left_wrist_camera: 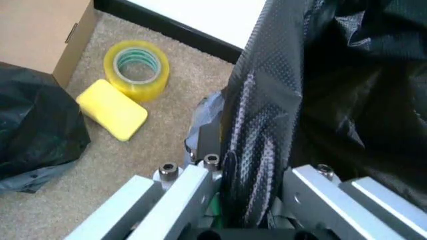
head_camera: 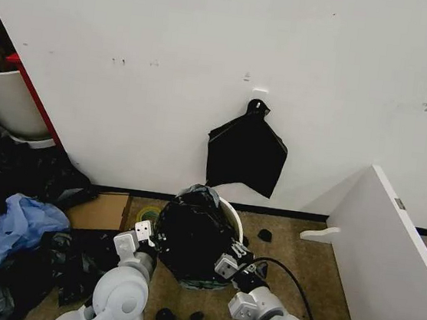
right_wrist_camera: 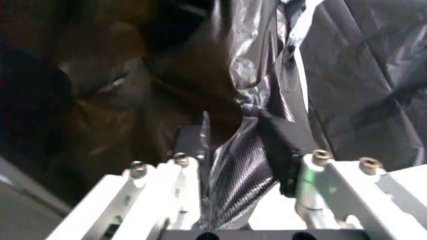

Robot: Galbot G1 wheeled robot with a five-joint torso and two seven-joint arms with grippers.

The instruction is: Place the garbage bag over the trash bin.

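The garbage bag point(head_camera: 193, 239), glossy black and wrinkled, is draped over the trash bin, whose white rolled rim point(head_camera: 235, 218) shows at the far right side. My left gripper point(head_camera: 143, 238) is at the bin's left flank, shut on a taut fold of the garbage bag point(left_wrist_camera: 257, 145). My right gripper point(head_camera: 229, 265) is at the bin's near right, closing on another stretched fold of the garbage bag point(right_wrist_camera: 233, 165). Both folds run between the fingers.
A flat black bag point(head_camera: 246, 155) hangs on the wall behind the bin. Yellow tape point(left_wrist_camera: 137, 67), a yellow sponge point(left_wrist_camera: 112, 110) and a cardboard box point(head_camera: 102, 211) lie left of the bin. Black bags and a blue bag point(head_camera: 21, 224) pile at left. A white panel point(head_camera: 389, 242) stands right.
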